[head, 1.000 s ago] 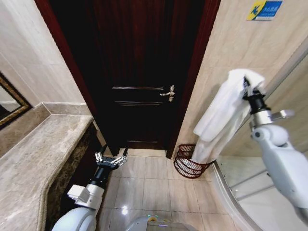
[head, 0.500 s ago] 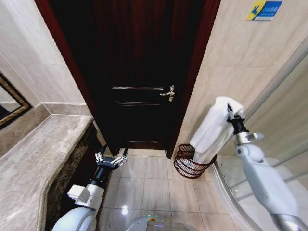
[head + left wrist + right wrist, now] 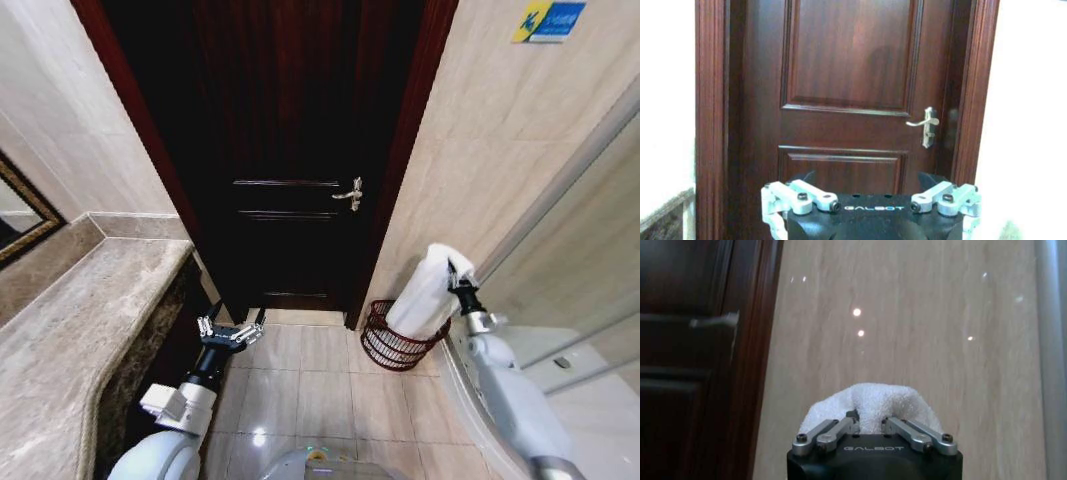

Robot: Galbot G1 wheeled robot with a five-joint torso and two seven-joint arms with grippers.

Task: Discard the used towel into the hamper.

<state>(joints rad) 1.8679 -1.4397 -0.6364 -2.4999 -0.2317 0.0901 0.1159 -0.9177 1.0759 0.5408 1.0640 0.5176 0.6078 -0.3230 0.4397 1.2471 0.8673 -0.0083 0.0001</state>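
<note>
A white towel (image 3: pixel 424 292) hangs from my right gripper (image 3: pixel 455 276), which is shut on its top end beside the beige wall. The towel's lower end dips into the hamper (image 3: pixel 392 340), a dark reddish-brown wire basket on the floor by the door frame. In the right wrist view the towel (image 3: pixel 870 405) bulges between the closed fingers (image 3: pixel 830 432). My left gripper (image 3: pixel 231 328) is open, at about door-handle height and facing the door. In the left wrist view its fingers (image 3: pixel 797 196) stand spread apart.
A dark wooden door (image 3: pixel 290 160) with a silver handle (image 3: pixel 351 193) stands straight ahead. A marble counter (image 3: pixel 70 330) runs along the left. A curved glass shower enclosure (image 3: pixel 560 330) stands to the right. Pale floor tiles (image 3: pixel 320 395) lie between.
My right arm has come down with the towel, from about door-handle height by the wall to just above the hamper; the towel's lower end now sits in the basket. The left arm has not moved.
</note>
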